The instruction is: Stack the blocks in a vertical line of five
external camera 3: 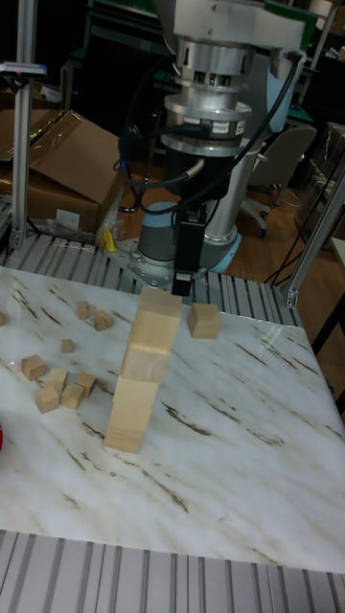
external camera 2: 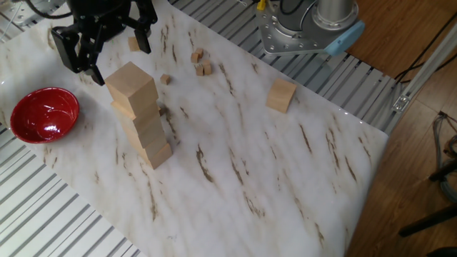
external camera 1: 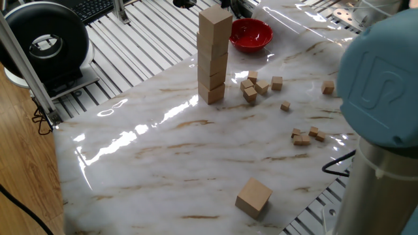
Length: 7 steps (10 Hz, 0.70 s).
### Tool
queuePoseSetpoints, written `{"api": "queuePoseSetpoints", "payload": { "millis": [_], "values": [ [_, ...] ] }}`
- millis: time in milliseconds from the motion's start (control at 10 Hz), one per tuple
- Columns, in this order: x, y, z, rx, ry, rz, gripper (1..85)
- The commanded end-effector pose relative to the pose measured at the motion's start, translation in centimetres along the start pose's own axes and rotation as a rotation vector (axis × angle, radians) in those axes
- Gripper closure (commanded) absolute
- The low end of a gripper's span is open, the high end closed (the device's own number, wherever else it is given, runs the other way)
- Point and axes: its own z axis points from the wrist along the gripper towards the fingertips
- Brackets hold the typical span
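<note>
**One more block to go on the tower**

At the left edge of the table [external camera 2: 285,178], a red bowl [external camera 2: 43,114] is sitting by itself. It is not part of this job.

Just right of the bowl, the gripper [external camera 2: 106,43] is hanging over the tower [external camera 2: 146,132]. Its two fingers [external camera 2: 73,53] are spread wide apart and are holding nothing. They are not touching the top block [external camera 2: 131,82].

The tower is standing a little in from the bowl's edge of the table. I am counting four blocks in it, but the lines between them are hard to see. The blocks are not sitting quite square. Some are turned a bit, so the tower is looking a little crooked.

Further right, some tiny cubes [external camera 2: 202,64] are lying about near the far edge. These are too small for the tower.

Furthest right, one loose block [external camera 2: 281,95] is lying alone, well apart from the tower. It is close to the edge where the arm's base is standing. This one probably goes on top next.

To do it well, the arm should be going straight up first, so the fingers are not bumping the tower. Then it should be grabbing the loose block by two flat sides, right in the middle. It should be coming down slowly, putting the block flat and square, and opening gently. A push from the side could be knocking the crooked tower over.
</note>
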Motion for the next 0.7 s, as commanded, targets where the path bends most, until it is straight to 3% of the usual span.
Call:
{"api": "queuePoseSetpoints", "payload": {
  "millis": [0, 600],
  "values": [
    [-0.56, -0.24, -0.82, 0.000, -0.001, 0.025, 1.3],
    [-0.63, -0.72, -0.79, 0.014, -0.002, 0.031, 2.3]
  ]
}}
